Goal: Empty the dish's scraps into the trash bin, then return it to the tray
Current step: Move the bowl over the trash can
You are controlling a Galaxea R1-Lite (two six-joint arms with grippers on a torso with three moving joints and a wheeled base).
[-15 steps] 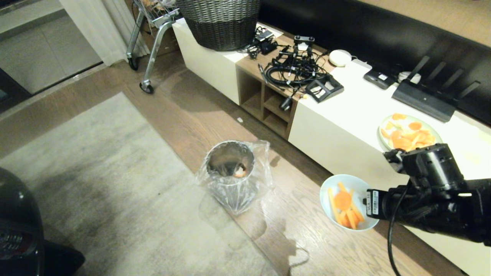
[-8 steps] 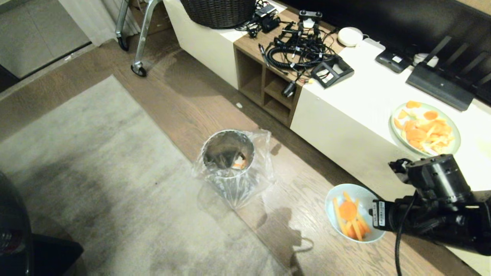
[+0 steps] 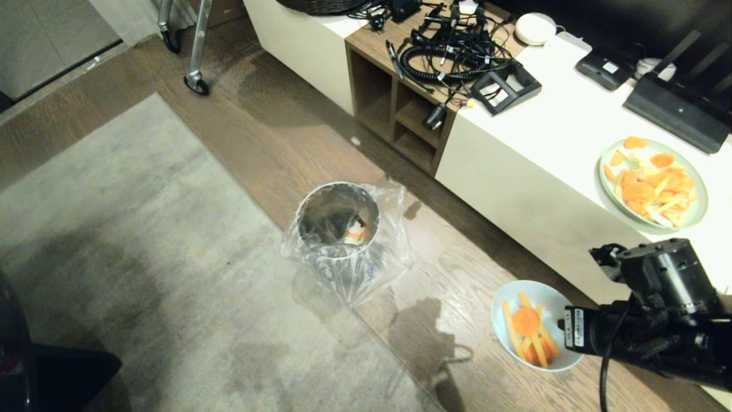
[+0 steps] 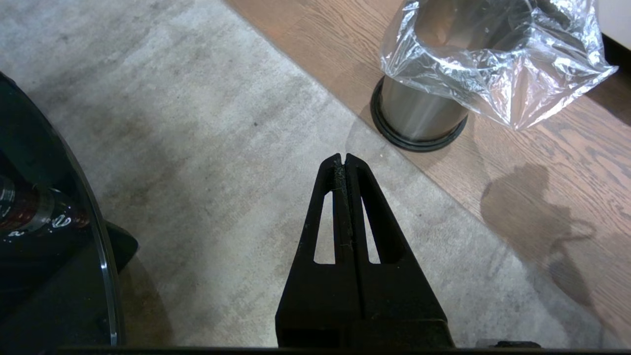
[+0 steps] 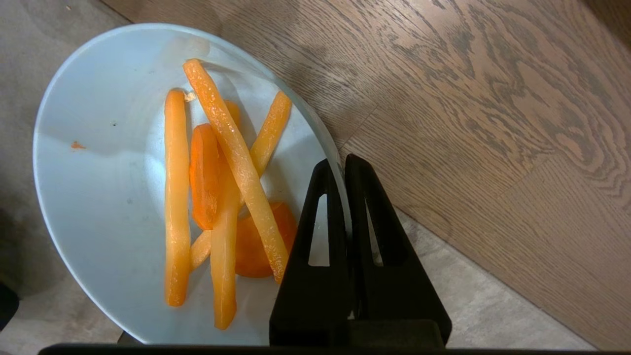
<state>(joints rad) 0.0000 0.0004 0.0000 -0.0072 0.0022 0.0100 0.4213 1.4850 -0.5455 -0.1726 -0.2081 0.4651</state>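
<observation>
Here, in the lower right of the head view, the right gripper (image 3: 572, 342) is clamped on the rim of the small round white bowl (image 3: 534, 324), one finger inside the rim and one outside, as the right wrist view shows. The bowl hangs over the brown wooden floor (image 3: 457, 274), with the thin orange and pale yellow vegetable strips and a round orange slice (image 3: 529, 335) lying inside it. The small cylindrical brushed-steel trash bin (image 3: 338, 226), lined with a clear plastic bag, stands near the centre of the frame, well apart from the bowl to its left, at the edge of the grey rug (image 3: 143, 274). In the right part of the frame a larger pale green plate (image 3: 652, 183) heaped with orange pieces sits on the long white cabinet (image 3: 543, 166). The left gripper (image 4: 343, 162), seen only in its own wrist view, hangs over the rug with its fingers pressed together and nothing between them.
</observation>
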